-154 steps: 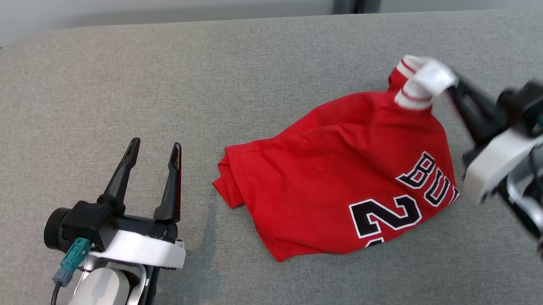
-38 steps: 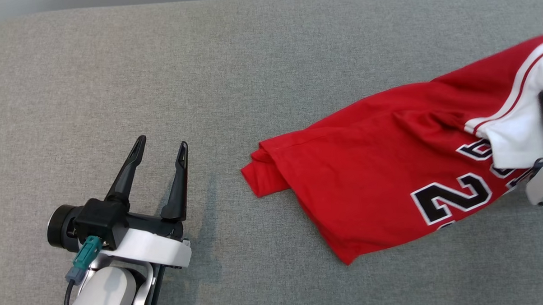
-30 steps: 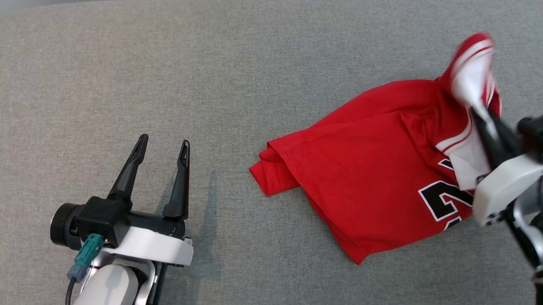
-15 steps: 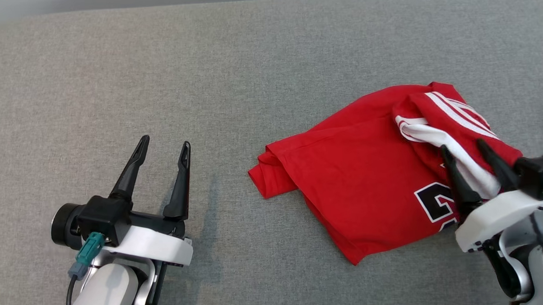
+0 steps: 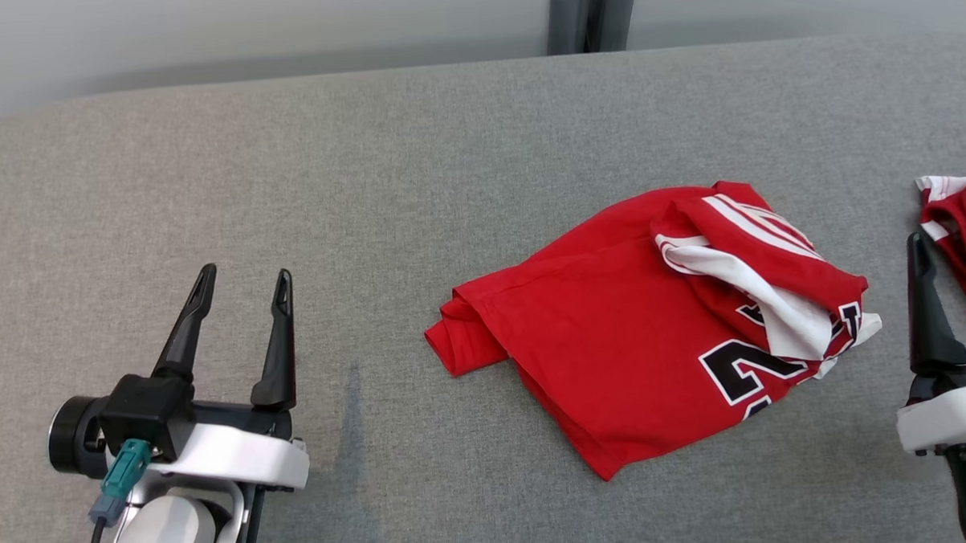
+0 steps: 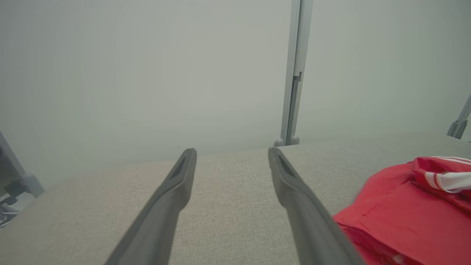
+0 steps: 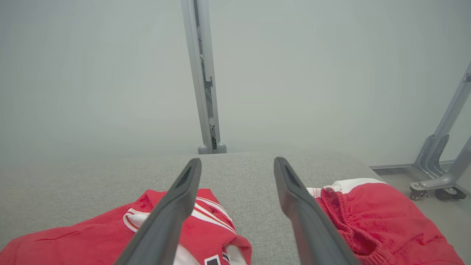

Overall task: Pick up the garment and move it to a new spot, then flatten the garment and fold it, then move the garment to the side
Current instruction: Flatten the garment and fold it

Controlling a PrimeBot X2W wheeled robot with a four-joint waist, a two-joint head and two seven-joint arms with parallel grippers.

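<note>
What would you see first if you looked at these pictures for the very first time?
The bright red jersey with black-and-white numbers, lying crumpled right of the middle of the grey table. Next come two dark open pincers, the left pincer at the lower left and the right pincer at the right edge, neither holding anything. A second red garment peeks in at the far right.

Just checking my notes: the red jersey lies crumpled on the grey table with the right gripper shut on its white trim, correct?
Not quite. The right gripper is open and holds nothing; the right wrist view shows its fingers spread apart over the grey table. The red jersey does lie crumpled there.
</note>
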